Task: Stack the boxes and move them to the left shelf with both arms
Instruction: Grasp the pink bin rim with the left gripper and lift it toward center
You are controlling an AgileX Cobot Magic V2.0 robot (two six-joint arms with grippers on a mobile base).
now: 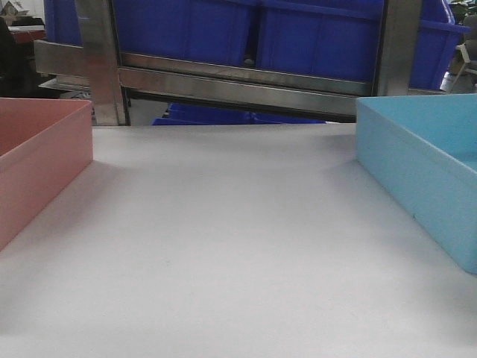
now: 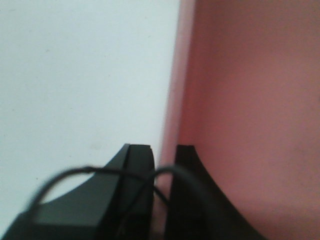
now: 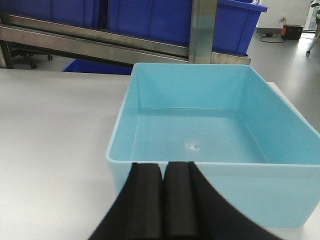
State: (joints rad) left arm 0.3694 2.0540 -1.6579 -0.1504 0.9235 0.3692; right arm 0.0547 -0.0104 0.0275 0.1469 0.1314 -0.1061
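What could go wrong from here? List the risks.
1. The left gripper seems to pinch the pink box by one thin wall; lifted so, it may tilt or slip.
2. The right gripper is shut just before the near rim of the blue box; advancing could shove the box instead of grasping it.
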